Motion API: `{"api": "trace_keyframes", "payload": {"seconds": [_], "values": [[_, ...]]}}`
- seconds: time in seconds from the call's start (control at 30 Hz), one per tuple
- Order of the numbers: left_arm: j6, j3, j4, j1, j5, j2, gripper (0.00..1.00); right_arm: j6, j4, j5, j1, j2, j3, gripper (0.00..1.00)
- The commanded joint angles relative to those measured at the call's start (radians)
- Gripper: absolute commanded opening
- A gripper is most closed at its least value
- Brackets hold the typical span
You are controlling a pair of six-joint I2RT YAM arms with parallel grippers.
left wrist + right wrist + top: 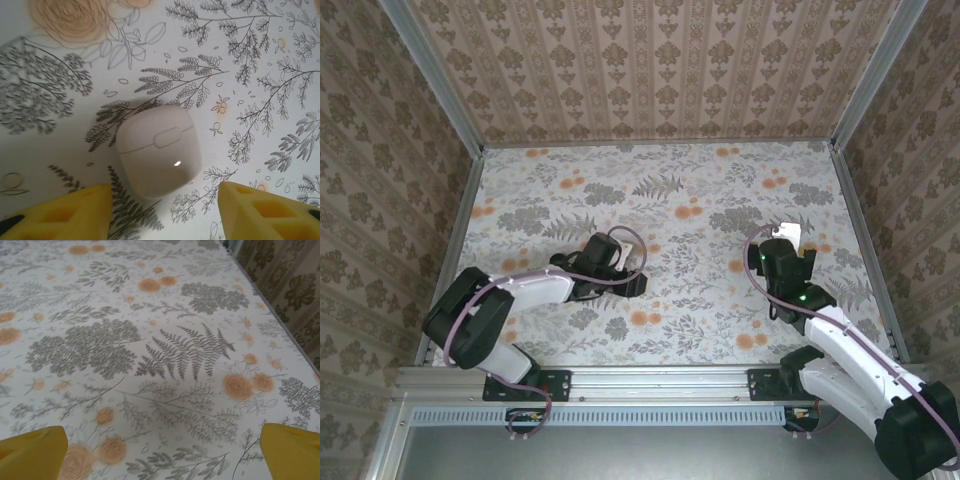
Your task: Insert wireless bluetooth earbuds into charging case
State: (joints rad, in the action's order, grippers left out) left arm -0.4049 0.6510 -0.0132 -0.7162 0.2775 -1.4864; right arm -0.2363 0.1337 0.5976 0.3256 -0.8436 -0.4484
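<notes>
The charging case (pixel 159 150), a glossy white rounded box with its lid shut, lies flat on the floral table. My left gripper (pixel 165 222) is open just short of it, one yellow finger (pixel 60 215) on each side and neither touching the case. From above, the left gripper (pixel 632 283) sits left of the table's middle, and its body hides the case. My right gripper (pixel 162 462) is open over bare cloth with nothing between its fingers; in the top view it (pixel 785 238) is at the right. The earbuds are out of view.
Patterned walls enclose the table on three sides. The right wall (pixel 280 285) and its metal edge run close beside the right gripper. A floral cloth (pixel 660 190) covers the whole table, with wide open room at the back and centre.
</notes>
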Motion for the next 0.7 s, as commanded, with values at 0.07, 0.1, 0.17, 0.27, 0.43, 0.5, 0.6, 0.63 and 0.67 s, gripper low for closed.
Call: {"api": "trace_keyframes", "payload": {"seconds": [0.07,0.1,0.17,0.27,0.43,0.5,0.6,0.63,0.67], "values": [[0.092,0.057,0.216,0.06,-0.067,0.108,0.67,0.081,-0.195,-0.069,-0.105,-0.035,0.065,1.0],[0.102,0.056,0.228,0.079,-0.06,0.128,0.68,0.084,-0.234,-0.081,-0.122,-0.048,0.08,1.0],[0.128,0.047,0.237,0.12,-0.042,0.171,0.68,0.089,-0.307,-0.106,-0.146,-0.076,0.109,1.0],[0.175,0.024,0.239,0.194,-0.002,0.237,0.72,0.089,-0.395,-0.137,-0.171,-0.112,0.137,1.0],[0.229,-0.021,0.241,0.396,0.01,0.343,0.85,0.1,-0.478,-0.204,-0.212,-0.171,0.143,1.0],[0.235,-0.052,0.205,0.487,0.008,0.387,1.0,0.109,-0.536,-0.237,-0.226,-0.2,0.146,1.0],[0.255,-0.093,0.133,0.608,-0.02,0.441,1.0,0.12,-0.647,-0.284,-0.242,-0.253,0.154,1.0],[0.272,-0.104,0.098,0.638,-0.036,0.457,1.0,0.124,-0.681,-0.296,-0.247,-0.275,0.152,1.0],[0.291,-0.118,0.07,0.655,-0.056,0.469,1.0,0.127,-0.71,-0.306,-0.25,-0.294,0.15,1.0]]}}
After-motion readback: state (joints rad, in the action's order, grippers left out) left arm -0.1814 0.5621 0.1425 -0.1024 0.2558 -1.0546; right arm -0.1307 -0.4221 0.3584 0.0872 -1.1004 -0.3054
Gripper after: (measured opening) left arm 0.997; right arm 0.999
